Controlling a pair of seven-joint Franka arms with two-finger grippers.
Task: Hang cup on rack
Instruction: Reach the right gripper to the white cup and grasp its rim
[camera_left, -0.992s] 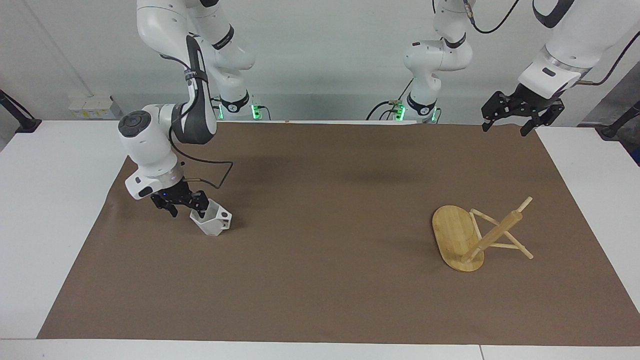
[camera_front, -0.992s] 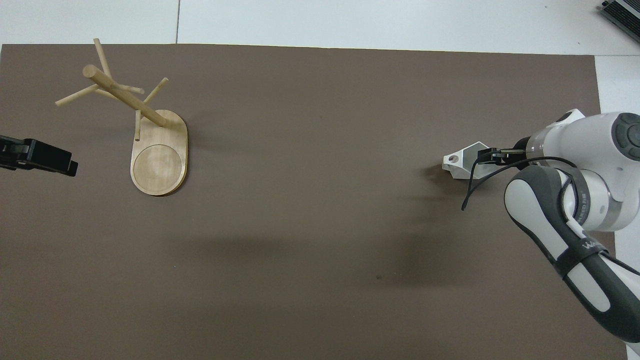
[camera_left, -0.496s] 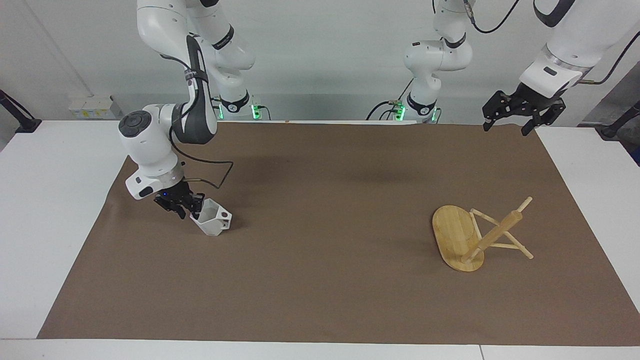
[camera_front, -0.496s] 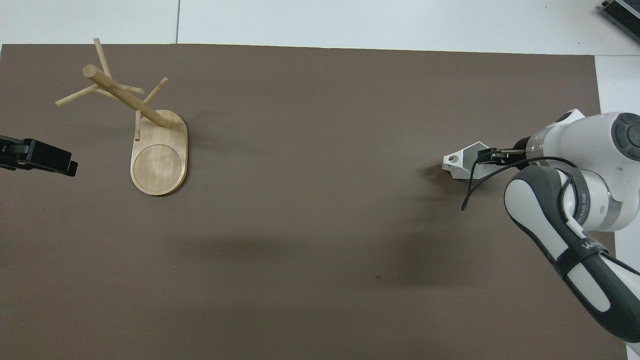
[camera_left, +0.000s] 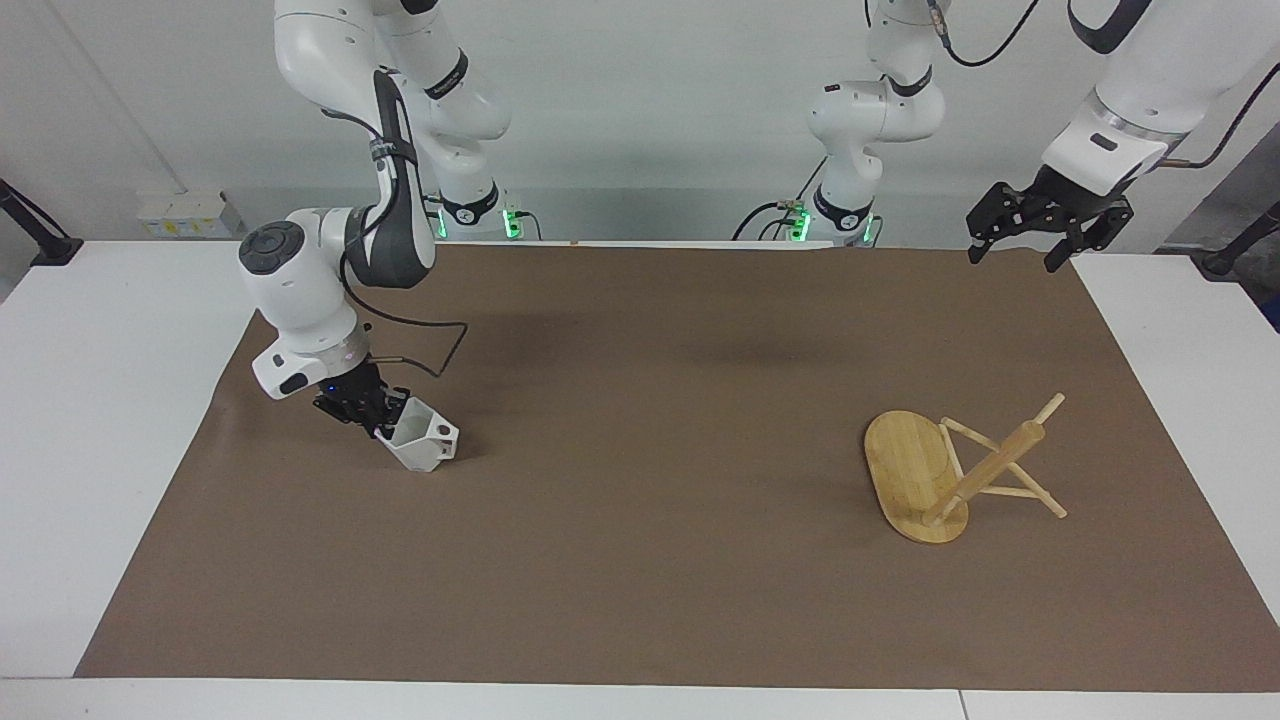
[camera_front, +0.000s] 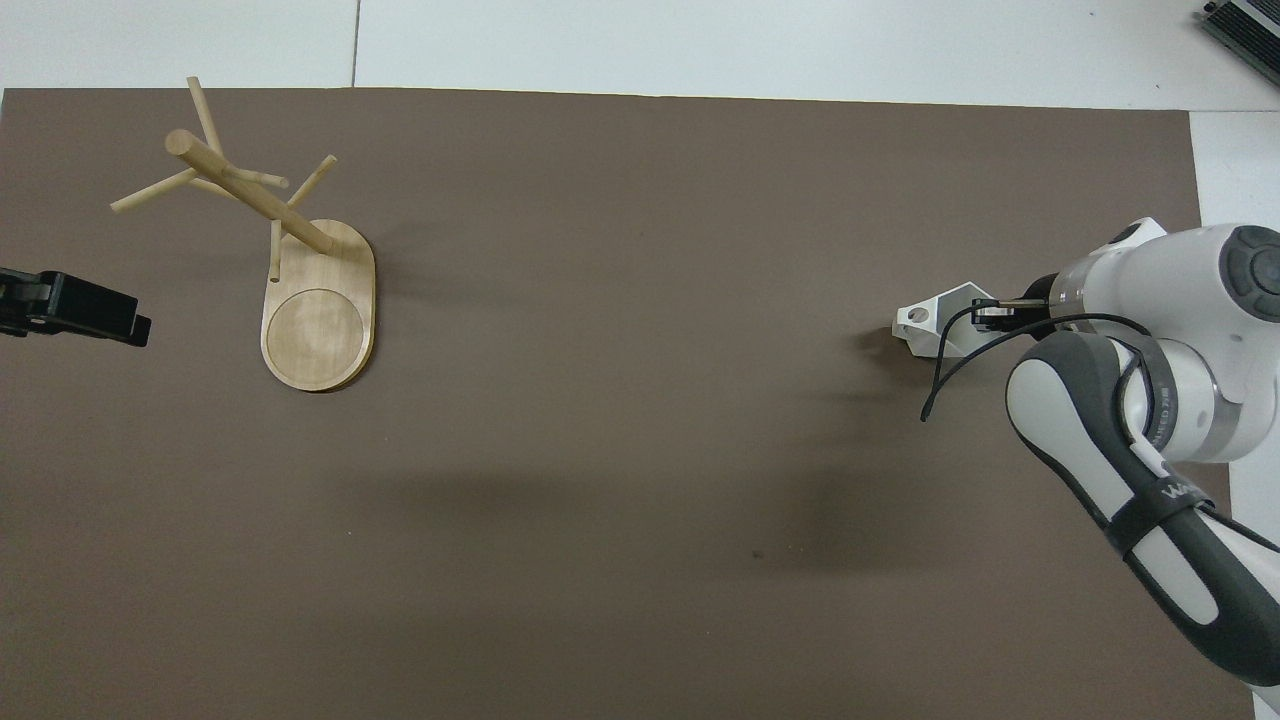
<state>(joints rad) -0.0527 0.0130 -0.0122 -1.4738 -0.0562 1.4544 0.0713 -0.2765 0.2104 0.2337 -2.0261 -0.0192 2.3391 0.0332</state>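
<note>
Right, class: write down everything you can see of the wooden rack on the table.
The rack looks like pale bamboo: a flat oval base with a round ring marked on it, a thick round post rising from one end, and thin pegs sticking out near the post's top. It stands on the brown mat toward the left arm's end of the table. Its pegs are bare. Nothing touches it; the left gripper hangs open in the air, well apart.
</note>
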